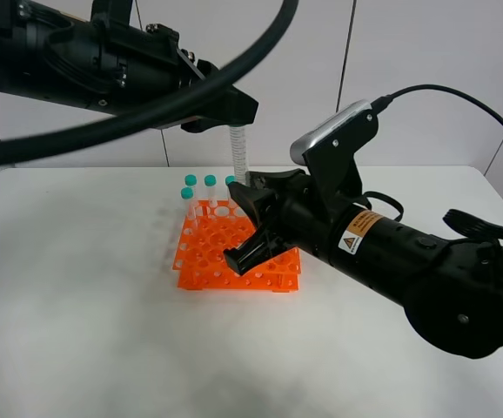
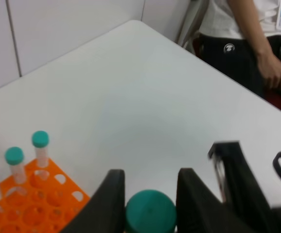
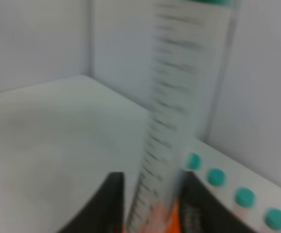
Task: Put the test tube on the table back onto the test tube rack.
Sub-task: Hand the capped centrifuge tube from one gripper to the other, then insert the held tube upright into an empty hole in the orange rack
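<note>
My left gripper (image 1: 231, 120) is shut on the teal cap (image 2: 150, 212) of the test tube (image 1: 238, 152) and holds it upright above the back of the orange test tube rack (image 1: 206, 257). My right gripper (image 1: 250, 228) hovers over the rack with its jaws apart, and the tube's lower part (image 3: 167, 145) stands between its fingers (image 3: 114, 204). The tube's bottom end is hidden behind that gripper. Capped tubes (image 1: 190, 187) stand along the rack's back row; they also show in the left wrist view (image 2: 40, 145) and the right wrist view (image 3: 216, 177).
The white table (image 1: 77, 296) carries the rack near its middle. A person (image 2: 247, 43) stands at the table's far edge in the left wrist view. The right arm's body (image 1: 425, 270) and a thick black cable (image 1: 147, 122) cross the scene.
</note>
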You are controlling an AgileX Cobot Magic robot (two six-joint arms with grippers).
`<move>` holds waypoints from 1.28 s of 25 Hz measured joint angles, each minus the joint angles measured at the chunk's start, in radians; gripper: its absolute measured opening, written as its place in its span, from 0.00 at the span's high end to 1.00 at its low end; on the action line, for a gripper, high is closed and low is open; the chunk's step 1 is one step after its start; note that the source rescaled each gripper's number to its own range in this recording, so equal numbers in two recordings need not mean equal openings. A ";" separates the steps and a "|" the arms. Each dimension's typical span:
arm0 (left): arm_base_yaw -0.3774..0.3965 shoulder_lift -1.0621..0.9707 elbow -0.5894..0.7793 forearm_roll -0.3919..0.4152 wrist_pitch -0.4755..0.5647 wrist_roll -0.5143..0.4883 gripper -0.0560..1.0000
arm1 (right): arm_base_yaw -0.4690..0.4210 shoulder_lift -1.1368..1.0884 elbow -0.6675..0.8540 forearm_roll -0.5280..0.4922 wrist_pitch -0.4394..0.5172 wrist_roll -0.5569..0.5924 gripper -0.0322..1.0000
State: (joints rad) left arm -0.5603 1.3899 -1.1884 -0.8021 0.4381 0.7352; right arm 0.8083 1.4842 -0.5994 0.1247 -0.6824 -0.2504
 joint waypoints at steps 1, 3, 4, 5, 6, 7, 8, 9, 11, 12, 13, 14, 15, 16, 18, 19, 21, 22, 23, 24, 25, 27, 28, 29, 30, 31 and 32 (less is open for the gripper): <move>-0.001 0.001 0.000 -0.004 0.001 0.000 0.95 | 0.004 0.000 0.000 -0.016 -0.001 0.000 0.38; -0.001 0.004 0.000 -0.010 0.001 0.000 0.95 | 0.007 0.000 0.000 -0.020 -0.005 0.000 0.12; -0.001 0.005 0.000 -0.011 0.001 0.000 0.95 | 0.007 0.000 0.000 -0.019 -0.007 0.000 0.07; -0.001 0.005 0.000 -0.011 0.001 0.000 0.95 | 0.007 0.000 0.000 -0.019 -0.007 0.000 0.04; -0.001 0.005 0.000 -0.011 0.001 0.000 0.95 | 0.007 0.000 0.000 -0.019 -0.007 0.000 0.01; -0.001 0.005 0.000 -0.011 0.001 0.000 0.95 | 0.007 0.000 0.000 -0.019 -0.007 0.000 0.01; -0.001 0.005 0.000 -0.011 0.001 0.000 0.95 | 0.007 0.000 0.000 -0.019 -0.007 0.001 0.00; -0.001 0.005 0.000 -0.011 0.000 0.000 0.95 | 0.007 0.000 0.000 -0.019 -0.007 0.001 0.01; -0.001 0.005 0.000 -0.011 0.000 0.000 0.95 | 0.007 0.000 0.000 -0.007 -0.007 -0.004 0.01; -0.001 0.005 0.000 -0.011 0.000 0.000 0.95 | 0.007 0.000 0.000 0.001 -0.007 -0.011 0.01; -0.001 0.005 0.000 -0.011 0.000 0.000 0.95 | 0.007 0.000 0.000 0.010 -0.007 -0.022 0.01; -0.001 0.005 0.000 -0.011 0.000 0.000 0.95 | 0.007 0.000 0.000 0.021 -0.006 -0.031 0.01; -0.001 0.005 0.000 -0.011 -0.001 0.000 0.95 | 0.007 0.000 0.000 0.033 -0.001 -0.048 0.01; -0.001 0.005 0.000 -0.011 -0.005 0.000 0.95 | 0.007 0.000 0.000 0.044 0.008 -0.064 0.01; -0.001 0.005 0.000 -0.011 -0.013 0.000 0.95 | 0.007 -0.001 0.000 0.071 0.033 -0.090 0.01; -0.001 0.005 0.000 -0.011 -0.015 0.000 0.95 | 0.007 -0.004 0.000 0.081 0.048 -0.101 0.01; -0.001 0.005 0.000 -0.011 -0.019 0.000 0.95 | 0.007 -0.020 0.000 0.098 0.083 -0.110 0.00; -0.001 0.005 0.000 -0.011 -0.020 0.000 0.95 | 0.007 -0.037 0.000 0.106 0.101 -0.112 0.00; -0.001 0.005 0.000 -0.011 -0.021 0.000 0.95 | 0.007 -0.054 0.000 0.112 0.115 -0.112 0.00; -0.001 0.005 0.000 -0.011 -0.021 0.000 0.95 | 0.007 -0.077 0.000 0.120 0.130 -0.114 0.00; -0.001 0.005 0.000 -0.011 -0.022 0.000 0.95 | 0.007 -0.103 0.000 0.129 0.149 -0.117 0.00; -0.001 0.005 0.000 -0.011 -0.026 0.000 0.95 | 0.007 -0.150 0.000 0.141 0.194 -0.131 0.00; -0.001 0.005 0.000 -0.011 -0.030 0.000 0.95 | 0.007 -0.172 0.000 0.150 0.223 -0.139 0.00; -0.001 0.005 0.000 -0.011 -0.033 0.000 0.95 | 0.007 -0.192 0.000 0.159 0.253 -0.145 0.00; -0.001 0.005 0.000 -0.011 -0.036 0.001 0.95 | 0.007 -0.210 0.000 0.169 0.282 -0.152 0.00; -0.001 0.005 0.000 -0.011 -0.037 0.001 0.95 | 0.007 -0.223 0.000 0.176 0.304 -0.160 0.00; -0.001 0.005 0.000 -0.011 -0.037 0.001 0.95 | 0.007 -0.238 0.000 0.185 0.328 -0.165 0.00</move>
State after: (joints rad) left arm -0.5613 1.3948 -1.1884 -0.8131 0.4016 0.7363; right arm 0.8151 1.2461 -0.5994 0.3096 -0.3545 -0.4153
